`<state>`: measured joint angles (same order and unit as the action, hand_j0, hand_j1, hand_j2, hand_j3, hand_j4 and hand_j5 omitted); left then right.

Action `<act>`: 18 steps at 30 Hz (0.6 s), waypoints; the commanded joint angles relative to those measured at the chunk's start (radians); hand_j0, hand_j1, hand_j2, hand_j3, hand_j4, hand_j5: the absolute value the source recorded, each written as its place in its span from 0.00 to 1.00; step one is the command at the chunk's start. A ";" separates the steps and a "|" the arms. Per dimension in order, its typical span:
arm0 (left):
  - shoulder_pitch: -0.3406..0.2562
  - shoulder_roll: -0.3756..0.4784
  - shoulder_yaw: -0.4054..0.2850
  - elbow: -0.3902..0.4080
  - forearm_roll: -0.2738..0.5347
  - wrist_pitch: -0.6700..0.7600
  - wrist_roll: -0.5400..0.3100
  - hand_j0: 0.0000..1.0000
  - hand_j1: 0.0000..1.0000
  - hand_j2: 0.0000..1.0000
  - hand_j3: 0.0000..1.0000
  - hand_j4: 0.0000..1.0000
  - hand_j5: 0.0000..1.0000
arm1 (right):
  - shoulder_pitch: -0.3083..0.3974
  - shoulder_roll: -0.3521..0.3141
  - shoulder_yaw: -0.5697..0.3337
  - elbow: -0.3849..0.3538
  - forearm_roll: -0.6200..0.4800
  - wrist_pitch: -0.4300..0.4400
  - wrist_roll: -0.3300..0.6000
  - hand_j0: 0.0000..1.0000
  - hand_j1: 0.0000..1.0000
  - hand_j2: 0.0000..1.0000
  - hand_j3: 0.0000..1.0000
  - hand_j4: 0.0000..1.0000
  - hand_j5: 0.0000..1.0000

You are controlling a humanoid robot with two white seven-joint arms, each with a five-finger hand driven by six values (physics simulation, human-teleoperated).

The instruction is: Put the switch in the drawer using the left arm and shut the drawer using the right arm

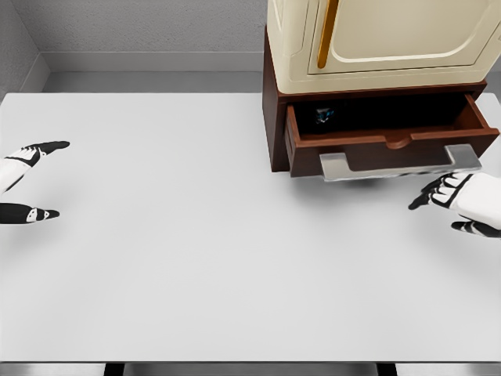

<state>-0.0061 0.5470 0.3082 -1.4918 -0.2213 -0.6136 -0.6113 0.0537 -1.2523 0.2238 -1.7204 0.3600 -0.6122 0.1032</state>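
Head view, drawer (391,141): pulled out of the brown cabinet base (274,117), under a cream upper cabinet (376,39) with a yellow vertical handle; front panel with a grey bar handle (399,163) facing the counter edge.

Head view, switch (324,115): small dark object with a bluish glint, lying inside the drawer at its back left corner (too small to make out further).

Head view, left hand (31,180): at the far left edge over the white counter (196,235), fingers spread, thumb and forefinger well apart, nothing between them; well apart from the drawer.

Head view, right hand (454,200): just below and to the right of the grey bar handle, dark fingertips pointing left toward it, fingers loosely extended, gripping nothing; near the handle, contact not evident.

Step in hand: judging from the layout, placing appears done (switch already in the drawer, left hand empty and clear), closing not yet done.

Next move calls for: bringing the right hand's fingers or palm flat against the drawer front or bar handle, then pushing straight back toward the cabinet; keeping the push centred enough to avoid skewing the drawer on its runners (hand sits toward the right end now).

Risk: fingertips slipping under the handle instead of pressing on it.
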 commanded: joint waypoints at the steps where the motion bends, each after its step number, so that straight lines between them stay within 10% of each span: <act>1: 0.000 0.001 0.000 -0.002 0.008 0.003 0.000 1.00 1.00 1.00 1.00 1.00 1.00 | -0.003 0.028 0.000 0.015 -0.012 0.001 -0.003 0.78 0.78 0.78 0.78 0.78 0.78; 18: 0.003 -0.013 0.008 -0.027 0.008 0.003 0.000 1.00 1.00 1.00 1.00 1.00 1.00 | -0.041 0.053 0.017 0.093 0.022 0.001 -0.023 0.81 0.81 0.81 0.81 0.81 0.81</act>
<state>-0.0031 0.5331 0.3144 -1.5190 -0.2214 -0.6137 -0.6113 0.0123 -1.1955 0.2396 -1.6357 0.3849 -0.6116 0.0842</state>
